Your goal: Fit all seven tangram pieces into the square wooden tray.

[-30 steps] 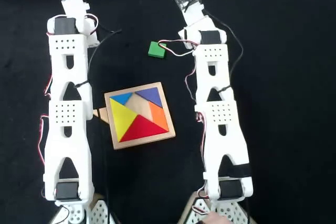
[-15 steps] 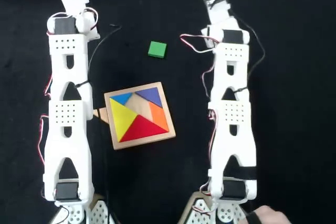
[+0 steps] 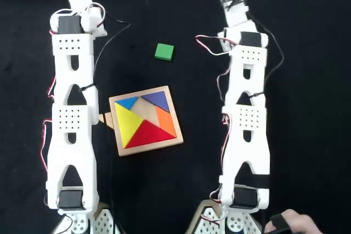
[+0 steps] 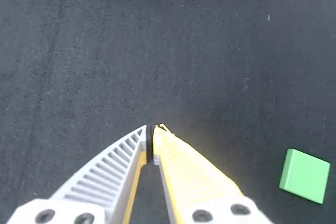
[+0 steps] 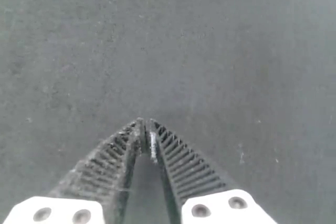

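Note:
The square wooden tray point(image 3: 174, 135) lies tilted between the two arms. In it sit a yellow triangle point(image 3: 126, 125), a red triangle point(image 3: 149, 134), an orange piece point(image 3: 165, 119), a purple piece point(image 3: 157, 100) and a small blue triangle point(image 3: 127, 102), around a bare wooden patch. A green square point(image 3: 164, 52) point(image 4: 305, 176) lies on the black cloth beyond the tray. A tan piece point(image 3: 106, 119) pokes out from under the left arm beside the tray. My left gripper point(image 4: 152, 129) is shut and empty over bare cloth at the far left. My right gripper point(image 5: 145, 125) is shut and empty at the far right.
Both white arms stretch lengthwise along the table, one on each side of the tray. Red and black cables hang beside the right arm point(image 3: 247, 113) and left arm point(image 3: 71, 119). Black cloth covers the whole table.
The right arm has swung to the right, away from the green square, taking its cable off it. The left arm's tip has shifted slightly farther back.

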